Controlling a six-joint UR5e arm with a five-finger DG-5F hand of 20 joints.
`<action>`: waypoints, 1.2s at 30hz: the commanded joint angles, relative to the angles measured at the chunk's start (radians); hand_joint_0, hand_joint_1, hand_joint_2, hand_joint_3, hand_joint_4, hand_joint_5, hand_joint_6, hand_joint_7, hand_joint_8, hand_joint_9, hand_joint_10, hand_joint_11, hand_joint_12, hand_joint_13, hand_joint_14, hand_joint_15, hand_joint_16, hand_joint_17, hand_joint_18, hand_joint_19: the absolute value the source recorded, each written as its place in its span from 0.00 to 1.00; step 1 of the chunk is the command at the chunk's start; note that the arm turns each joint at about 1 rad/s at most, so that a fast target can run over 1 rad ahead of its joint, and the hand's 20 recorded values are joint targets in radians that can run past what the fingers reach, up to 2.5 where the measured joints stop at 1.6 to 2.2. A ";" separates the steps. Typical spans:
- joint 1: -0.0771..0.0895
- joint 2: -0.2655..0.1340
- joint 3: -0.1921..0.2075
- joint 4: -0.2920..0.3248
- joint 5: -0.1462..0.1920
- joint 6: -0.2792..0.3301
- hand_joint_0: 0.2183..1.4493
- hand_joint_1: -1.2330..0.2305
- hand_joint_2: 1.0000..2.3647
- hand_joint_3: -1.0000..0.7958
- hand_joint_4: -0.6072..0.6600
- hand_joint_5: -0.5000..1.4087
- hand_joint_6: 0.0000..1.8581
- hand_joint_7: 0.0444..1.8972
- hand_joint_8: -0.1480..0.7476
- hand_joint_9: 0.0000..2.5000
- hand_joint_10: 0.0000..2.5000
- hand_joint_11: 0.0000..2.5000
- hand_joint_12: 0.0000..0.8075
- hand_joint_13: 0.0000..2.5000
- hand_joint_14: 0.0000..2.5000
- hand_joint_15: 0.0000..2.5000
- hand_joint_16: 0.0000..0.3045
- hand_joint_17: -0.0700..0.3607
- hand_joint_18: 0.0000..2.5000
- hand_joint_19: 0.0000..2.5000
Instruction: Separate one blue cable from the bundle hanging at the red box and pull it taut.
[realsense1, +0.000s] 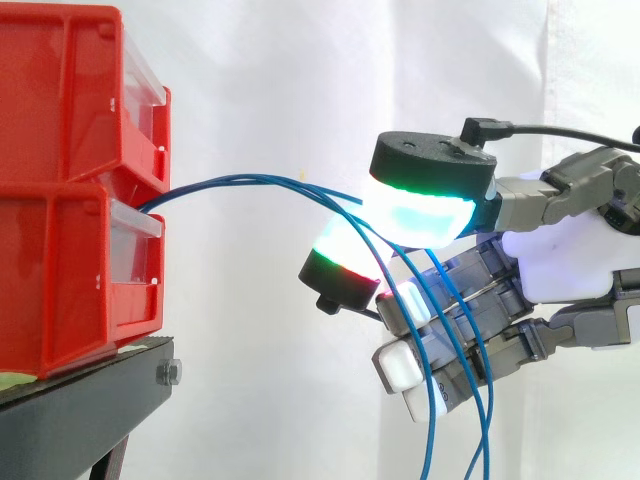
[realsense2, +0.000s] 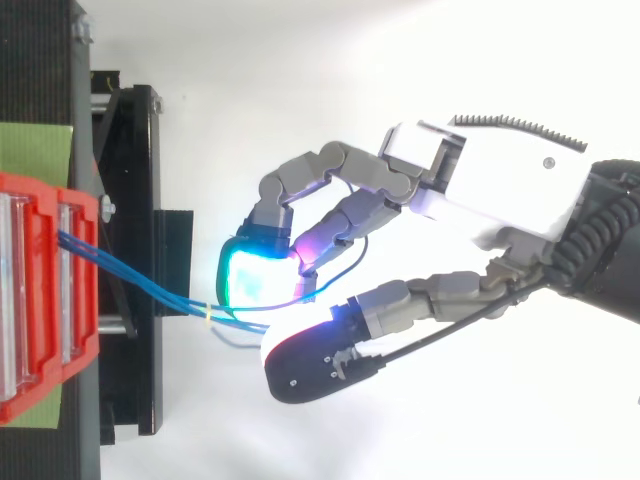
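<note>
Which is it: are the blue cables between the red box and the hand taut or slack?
Slack: the blue cables bow upward from the red box to the hand, then hang loose below it.

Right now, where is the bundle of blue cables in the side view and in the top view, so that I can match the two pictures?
Side view: the blue cables leave the red bins at the left, arch right to the hand, then hang down to the bottom edge.
Top view: the blue cables start at the left and slant down and right to the hand.
Shared landmark: the red bins, at the left in both views.
</note>
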 joint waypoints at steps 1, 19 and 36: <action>-0.001 0.000 0.000 0.000 0.002 0.000 0.44 0.23 0.00 0.28 0.52 0.15 0.51 0.51 0.47 0.41 0.01 0.40 0.39 0.39 0.01 0.22 0.13 0.37 0.30 0.20; -0.001 0.000 0.000 -0.019 0.000 0.004 0.25 0.19 0.00 0.28 0.56 0.15 0.50 0.51 0.49 0.41 0.01 0.40 0.42 0.40 0.01 0.23 0.15 0.40 0.30 0.21; -0.003 0.000 -0.001 -0.025 0.002 0.009 0.33 0.45 0.00 0.30 0.55 0.15 0.49 0.54 0.51 0.44 0.01 0.40 0.44 0.41 0.01 0.24 0.15 0.40 0.31 0.23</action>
